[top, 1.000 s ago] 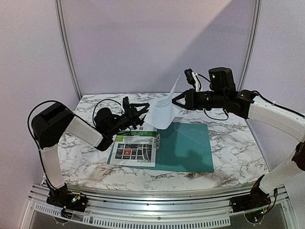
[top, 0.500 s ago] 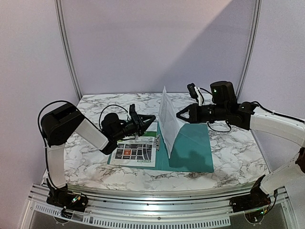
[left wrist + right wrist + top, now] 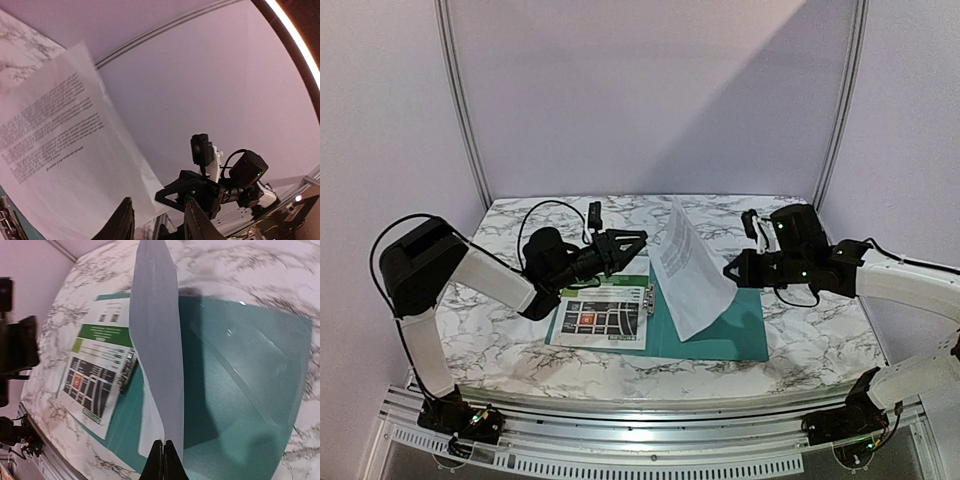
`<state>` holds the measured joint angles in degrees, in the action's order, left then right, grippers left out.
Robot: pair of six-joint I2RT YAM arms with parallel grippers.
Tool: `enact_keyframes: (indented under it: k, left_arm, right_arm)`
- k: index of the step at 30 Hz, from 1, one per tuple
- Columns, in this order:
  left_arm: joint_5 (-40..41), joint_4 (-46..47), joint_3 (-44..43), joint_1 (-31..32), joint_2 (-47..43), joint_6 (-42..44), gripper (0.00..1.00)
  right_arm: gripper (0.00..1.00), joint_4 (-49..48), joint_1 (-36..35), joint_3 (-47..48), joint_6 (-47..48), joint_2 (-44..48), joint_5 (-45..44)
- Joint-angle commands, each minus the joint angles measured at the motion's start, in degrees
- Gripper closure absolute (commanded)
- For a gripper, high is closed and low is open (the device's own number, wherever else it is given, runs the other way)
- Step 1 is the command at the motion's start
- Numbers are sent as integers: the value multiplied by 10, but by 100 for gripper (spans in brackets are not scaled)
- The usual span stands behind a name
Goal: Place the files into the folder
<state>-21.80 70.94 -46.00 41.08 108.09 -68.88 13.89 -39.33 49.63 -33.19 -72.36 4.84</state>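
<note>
Teal-green and thin, the folder (image 3: 745, 325) is lying spread open and flat on the marbled tabletop (image 3: 490, 340), directly below the right hand (image 3: 730, 272). Its small metal clip (image 3: 649, 298) is sitting along the middle fold, between the two hands and lower than both.

One of the files, the green-headed sheet (image 3: 603, 315), is resting flat on the folder half under the left hand (image 3: 638, 240). It is showing a green band at its top and a dark, map-like graphic with a red patch, and its inner edge is lying just beside the clip.

The other file, the white sheet (image 3: 685, 270), is standing raised and tilted in the air between the two hands, over the folder half nearer the right hand. From the left wrist view, its block of black text (image 3: 50, 130) is facing the left hand. Whether its lowest corner is touching the folder cannot be told.

In the right wrist view, the right hand's fingertips (image 3: 158, 460) are pressing tightly together, pinching the white sheet's near edge with no gap between them.

The left hand is holding its fingers (image 3: 122, 225) clearly apart with nothing clamped between them. Its tips are pointing at the sheet's printed face, just beside its edge; whether they are touching it is unclear.
</note>
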Motion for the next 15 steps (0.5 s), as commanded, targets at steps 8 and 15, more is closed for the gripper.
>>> enact_keyframes:
  k: [8,15]
  left_arm:
    - [115,-449,-107,64,-108,272,59]
    - [163,-515,-120,78,-134,305,59]
  right_arm:
    - [100,182,57,-48,-89,25,80]
    - [100,300,71,-37,-56,54,151]
